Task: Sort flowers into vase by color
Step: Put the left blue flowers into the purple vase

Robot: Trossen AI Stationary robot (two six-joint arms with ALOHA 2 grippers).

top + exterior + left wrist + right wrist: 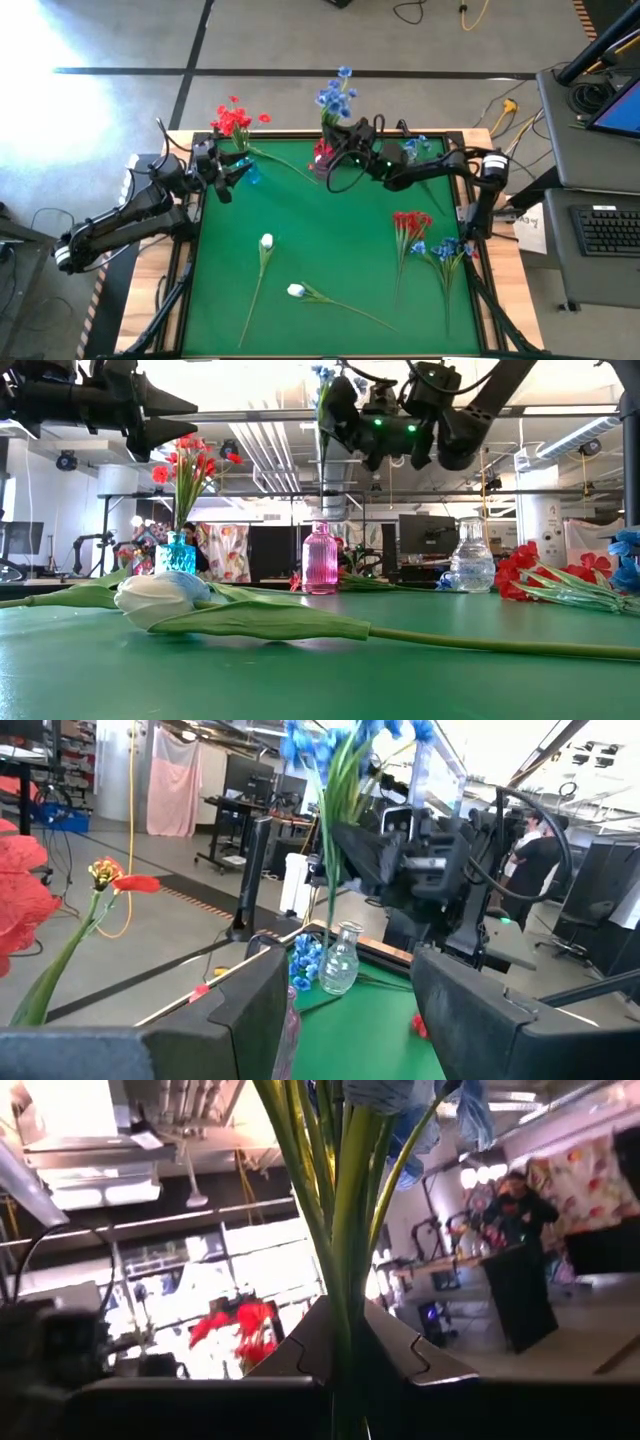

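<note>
Green table mat (pixel 330 250) carries loose white, red and blue flowers. Right gripper (pixel 345 135), clamped on blue flowers (pixel 337 95), hangs above pink vase (pixel 320 559). Left gripper (pixel 237 172) sits half-open, empty, beside red flowers (pixel 235 120) in blue vase (pixel 177 553).

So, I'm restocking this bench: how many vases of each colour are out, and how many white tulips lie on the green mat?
Blue vase: 1
Pink vase: 1
Clear vase: 1
White tulips: 2
Total: 5

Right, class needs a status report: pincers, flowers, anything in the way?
Right pincer shut on blue flowers above pink vase. Left pincer open by red flowers. Nothing blocking.
</note>
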